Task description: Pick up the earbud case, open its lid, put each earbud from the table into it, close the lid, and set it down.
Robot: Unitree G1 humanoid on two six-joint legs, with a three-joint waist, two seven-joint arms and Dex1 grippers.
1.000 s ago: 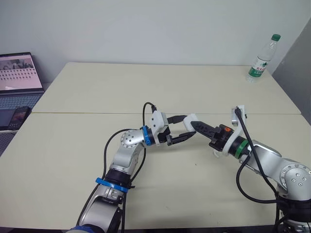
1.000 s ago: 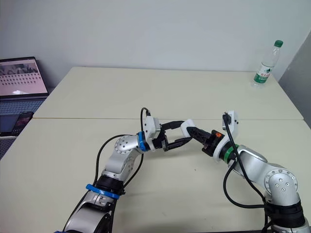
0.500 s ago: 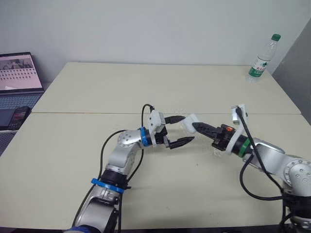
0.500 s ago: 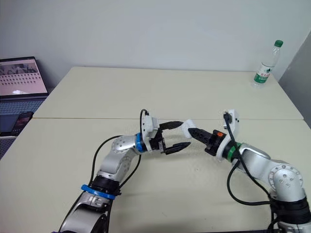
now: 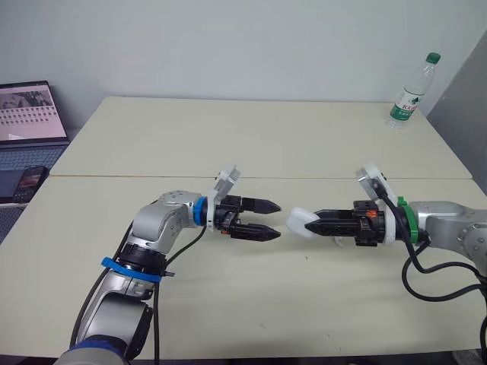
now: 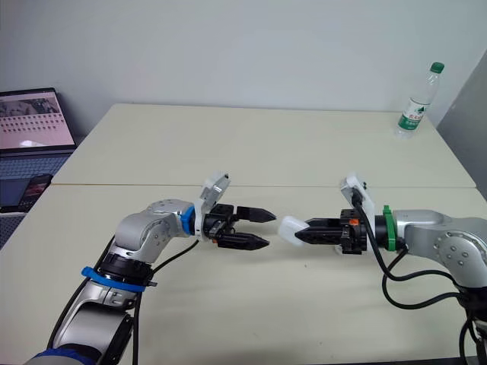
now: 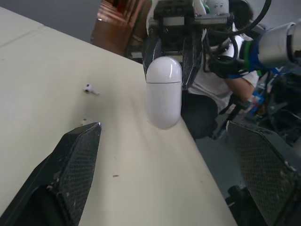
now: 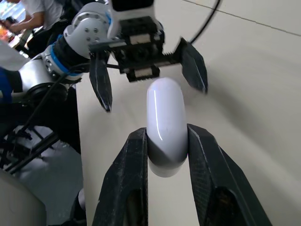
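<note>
Left eye view, from the left: a laptop (image 5: 27,114) sits off the table (image 5: 228,137), well away from the earbud case (image 5: 298,223); nearer the case, just to its left and apart from it, the left gripper (image 5: 275,220) hangs with its jaws spread and nothing between them, pointing at the case's free end; the case itself is held well above the table, clamped at its right end by the right gripper (image 5: 313,222); a water bottle (image 5: 411,91) stands far beyond the case to the right.

Judged step: opening the lid; the left gripper should come straight in toward the case, meet it at the lid rather than the body, and lever gently while the right grip stays firm, since the shell looks slippery and could squirt out.

The case is a smooth, glossy white capsule, apparently closed; the left wrist view shows a faint line across it near the gripped end, possibly the lid seam; one earbud (image 7: 91,89) lies on the table beside the case.
</note>
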